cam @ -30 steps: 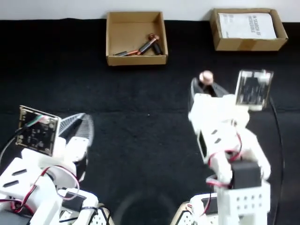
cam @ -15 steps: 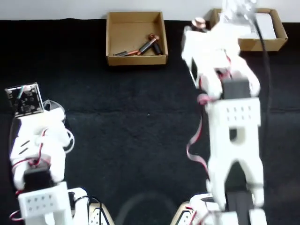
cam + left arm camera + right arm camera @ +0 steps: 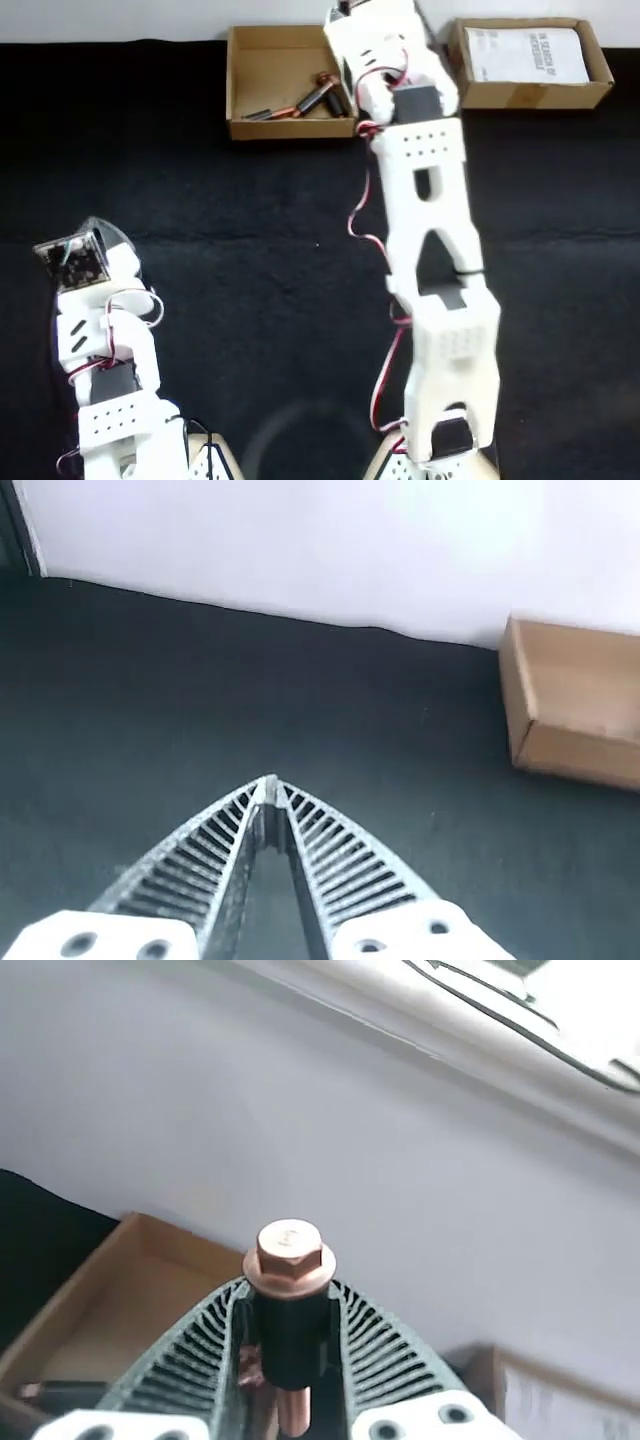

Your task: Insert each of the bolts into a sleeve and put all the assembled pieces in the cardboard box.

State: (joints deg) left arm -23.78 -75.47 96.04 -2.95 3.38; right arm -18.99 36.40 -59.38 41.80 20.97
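Observation:
My right gripper [image 3: 290,1335] is shut on an assembled piece [image 3: 291,1305]: a copper bolt with a hex head set in a black sleeve, standing upright between the fingers. The right arm [image 3: 425,200] stretches far across the table, its wrist beside the right wall of the cardboard box [image 3: 290,128]. Inside that box [image 3: 120,1310] lie assembled bolt-and-sleeve pieces [image 3: 312,98]. My left gripper [image 3: 268,798] is shut with nothing in it, hanging over the black mat at the near left [image 3: 95,235]; the cardboard box [image 3: 575,715] shows off to one side of it.
A second cardboard box [image 3: 530,62] with a white printed sheet inside stands at the back right. A black mat [image 3: 250,260] covers the table, and a white wall runs behind it.
The right arm has stretched forward and to the left, carrying the assembled piece from mid-table up to the cardboard box. The left arm has sunk lower, moved left and turned at the near left.

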